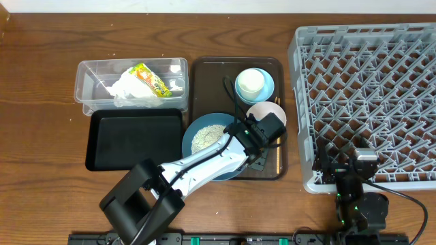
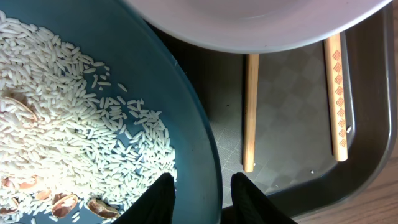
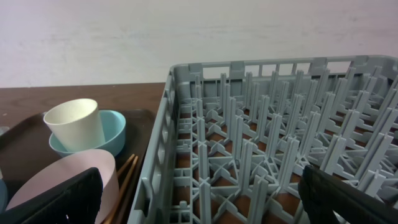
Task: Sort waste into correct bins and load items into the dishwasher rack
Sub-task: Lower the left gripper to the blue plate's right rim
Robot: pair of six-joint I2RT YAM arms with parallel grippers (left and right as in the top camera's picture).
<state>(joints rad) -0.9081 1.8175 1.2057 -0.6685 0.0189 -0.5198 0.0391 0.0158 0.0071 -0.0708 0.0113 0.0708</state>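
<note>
The blue plate [image 1: 192, 131] sits on the brown serving tray, and rice [image 1: 208, 138] is heaped on it. My left gripper [image 1: 238, 138] is part open around the plate's right rim. In the left wrist view one finger [image 2: 163, 196] lies inside the plate [image 2: 186, 106] beside the rice [image 2: 62, 106], and the other stands outside the rim. The chopsticks [image 2: 250, 112] lie on the tray just beyond. My right gripper [image 1: 338, 156] hangs open and holds nothing, at the front-left corner of the grey rack [image 1: 368, 88].
The clear tub [image 1: 88, 75] holds the tissue [image 1: 126, 88] and the wrapper [image 1: 151, 79]. The black tray [image 1: 129, 139] lies in front of it. On the brown tray [image 1: 204, 75] are the white bowl [image 1: 262, 112] and the cream cup [image 1: 250, 82] standing in the light-blue bowl [image 1: 268, 87].
</note>
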